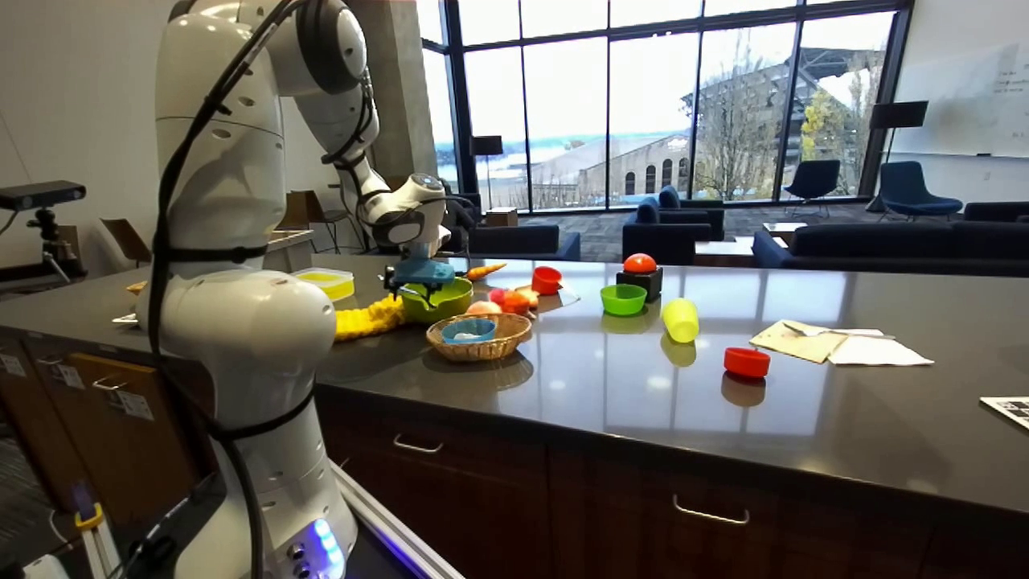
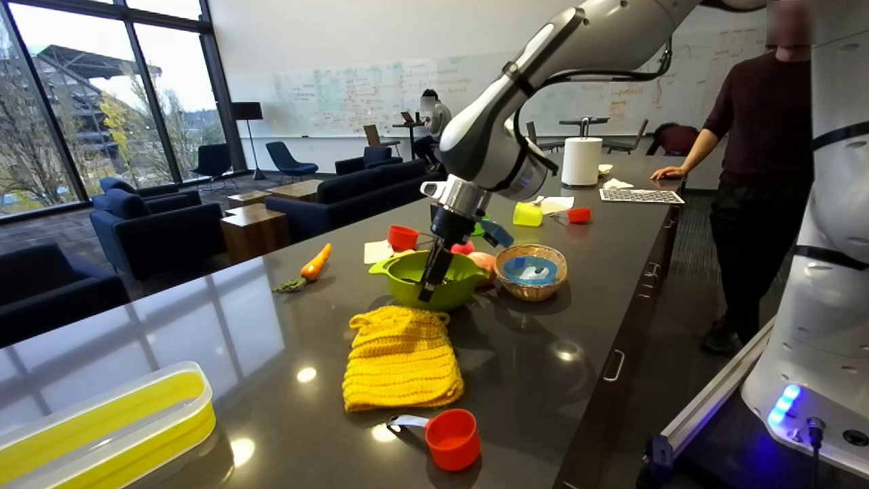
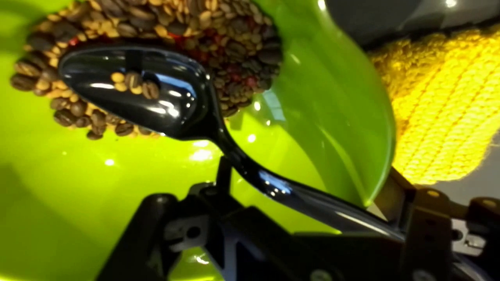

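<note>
Only the wrist view plainly shows the black spoon (image 3: 240, 158) in the green bowl (image 3: 351, 128), its scoop over coffee beans (image 3: 140, 17) and paler grains (image 3: 103, 27). The claw (image 3: 308, 181) grasps nothing, its jaws well apart, the spoon's handle passing behind one. In both exterior views it points down at the bowl. A white paper roll (image 2: 582, 163) on the bench (image 2: 285, 421), and a red button (image 1: 640, 263) on a black box (image 1: 652, 283), each appear in a single exterior view.
</note>
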You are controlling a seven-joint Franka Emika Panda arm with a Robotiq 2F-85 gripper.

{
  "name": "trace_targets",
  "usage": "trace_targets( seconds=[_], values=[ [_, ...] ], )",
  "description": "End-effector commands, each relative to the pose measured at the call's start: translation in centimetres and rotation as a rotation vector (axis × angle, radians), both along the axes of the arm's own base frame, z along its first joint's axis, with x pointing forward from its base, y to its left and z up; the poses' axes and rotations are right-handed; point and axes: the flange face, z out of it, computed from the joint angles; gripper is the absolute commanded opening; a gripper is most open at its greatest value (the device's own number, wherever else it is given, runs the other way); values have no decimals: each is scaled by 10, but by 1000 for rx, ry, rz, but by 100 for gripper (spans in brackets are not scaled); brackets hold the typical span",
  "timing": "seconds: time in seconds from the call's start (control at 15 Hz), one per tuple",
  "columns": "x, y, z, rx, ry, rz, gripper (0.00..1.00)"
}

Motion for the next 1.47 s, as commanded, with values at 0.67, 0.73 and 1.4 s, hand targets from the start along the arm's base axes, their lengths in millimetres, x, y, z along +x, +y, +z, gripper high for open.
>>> trace_targets(
  seconds=[0.67,0.73,1.4],
  values=[
    [-13,10,24,-58,-70,7,4],
    [-13,10,26,-61,-75,9,3],
    [-14,9,26,-69,-83,16,45]
  ],
)
